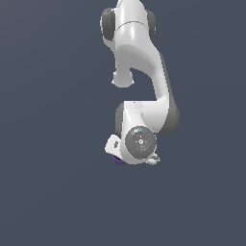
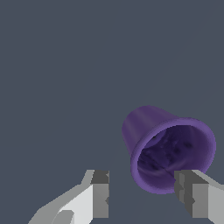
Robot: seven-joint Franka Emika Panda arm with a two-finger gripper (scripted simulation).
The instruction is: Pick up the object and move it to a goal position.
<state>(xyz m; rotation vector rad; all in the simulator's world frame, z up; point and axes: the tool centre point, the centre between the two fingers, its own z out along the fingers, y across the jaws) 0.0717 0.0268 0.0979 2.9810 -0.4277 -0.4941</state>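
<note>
i see a small dark purple cup (image 2: 168,146), round and slightly tapered, with a glossy outer wall and a hollow, shadowed inside that has a mottled dark look. in the wrist view it is tipped so that its wide open mouth faces the camera and its narrower closed end points away, against a plain grey-blue ground. in the exterior view only a thin sliver of the purple cup (image 1: 118,161) shows, peeking out from under the white end of the arm, a little toward the exterior view's left.
</note>
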